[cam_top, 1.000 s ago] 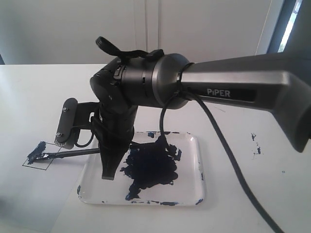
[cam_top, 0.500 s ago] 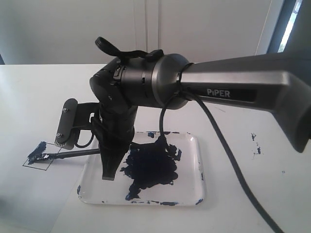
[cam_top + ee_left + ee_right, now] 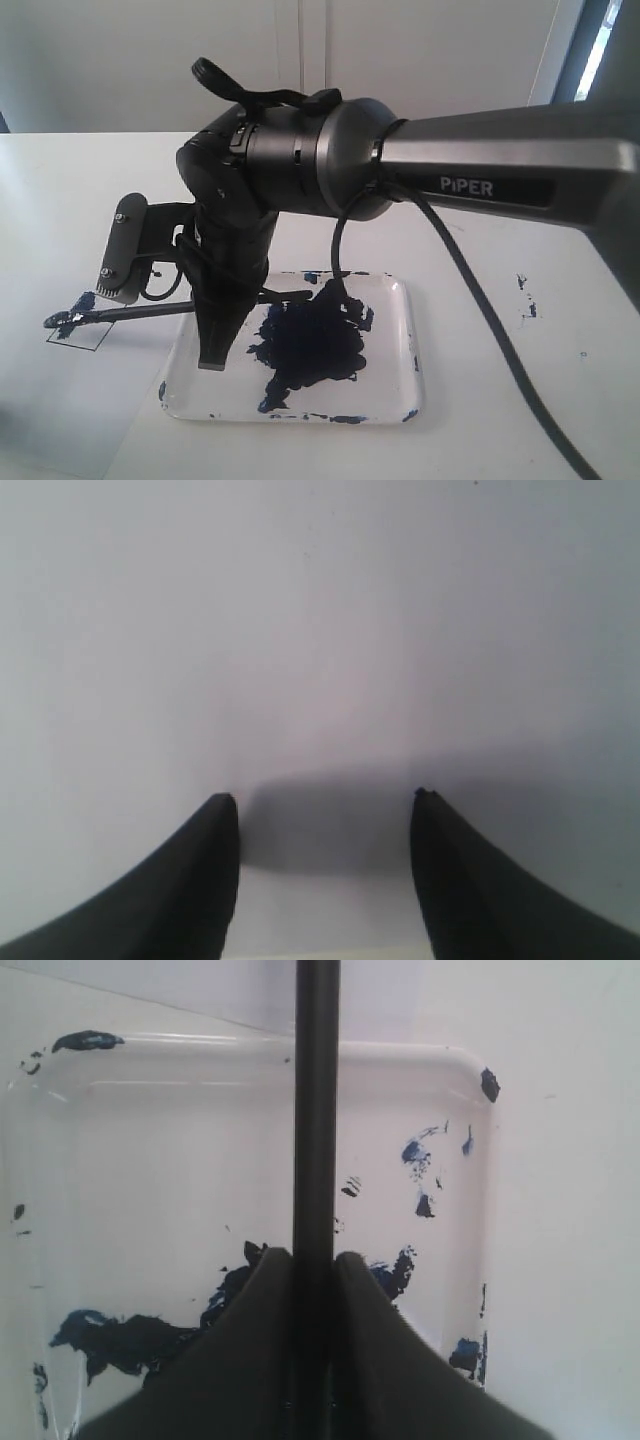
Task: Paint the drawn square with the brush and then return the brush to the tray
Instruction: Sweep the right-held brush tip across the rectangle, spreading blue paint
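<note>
Toward the left edge of the white desk [image 3: 80, 200], the small slanted black-outlined square on white paper [image 3: 88, 338] shows only some blue-black daubs at its far corner and left end; most of it is bare, so you are mid-stroke on the painting step. The long thin black brush [image 3: 140, 311] lies nearly level across it, its paint-loaded tip over the square's left end. I cannot tell whether the tip touches the paper. Its other end reaches back over the shallow white rounded-rectangular tray [image 3: 392, 300], which sits just right of the square near the front edge and holds a big navy blot [image 3: 310, 345].

Your right gripper [image 3: 215, 350] hangs above the tray's left end, its fingers pinched on the brush partway along the shaft; the wrist view shows the stick clamped between them. Your left gripper [image 3: 325, 810] is spread wide with nothing in it, above bare white surface.

Judge the brush as very light and stiff, but thin, round and probably slick, so it may swivel or slide in the pinch if you press the tip hard. Take hold where you have it, on the clean shaft well back from the wet end. Use light sweeps to fill the outline. Lower it gently into the tray afterwards, because a dropped brush could roll and smear paint.
</note>
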Action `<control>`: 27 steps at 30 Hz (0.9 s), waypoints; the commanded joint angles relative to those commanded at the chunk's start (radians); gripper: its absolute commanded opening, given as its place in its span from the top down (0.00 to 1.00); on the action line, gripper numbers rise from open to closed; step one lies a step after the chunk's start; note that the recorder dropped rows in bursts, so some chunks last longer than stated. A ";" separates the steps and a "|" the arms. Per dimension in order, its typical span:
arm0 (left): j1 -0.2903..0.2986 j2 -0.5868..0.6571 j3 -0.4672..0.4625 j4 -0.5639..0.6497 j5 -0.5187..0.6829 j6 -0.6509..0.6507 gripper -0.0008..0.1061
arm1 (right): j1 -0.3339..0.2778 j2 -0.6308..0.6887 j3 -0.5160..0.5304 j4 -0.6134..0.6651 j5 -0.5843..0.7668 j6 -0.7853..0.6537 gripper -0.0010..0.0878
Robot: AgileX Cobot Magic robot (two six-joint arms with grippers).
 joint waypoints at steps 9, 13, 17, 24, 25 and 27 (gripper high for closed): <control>0.000 0.000 0.000 0.000 -0.003 -0.002 0.46 | 0.000 0.029 0.000 -0.024 0.005 0.000 0.99; 0.000 0.000 0.000 0.000 0.000 -0.002 0.46 | 0.000 0.034 0.000 -0.028 0.003 0.000 0.99; 0.000 0.000 0.000 0.000 0.000 -0.002 0.46 | 0.000 0.034 0.000 -0.068 -0.002 0.027 0.99; 0.000 0.000 0.000 0.000 0.000 -0.002 0.46 | 0.000 0.034 0.000 -0.106 -0.002 0.045 0.99; 0.000 0.000 0.000 0.000 0.000 -0.002 0.46 | 0.000 0.034 0.000 -0.106 -0.004 0.047 0.99; 0.000 0.000 0.000 0.000 0.000 -0.002 0.46 | 0.000 0.034 0.000 -0.106 -0.004 0.049 0.99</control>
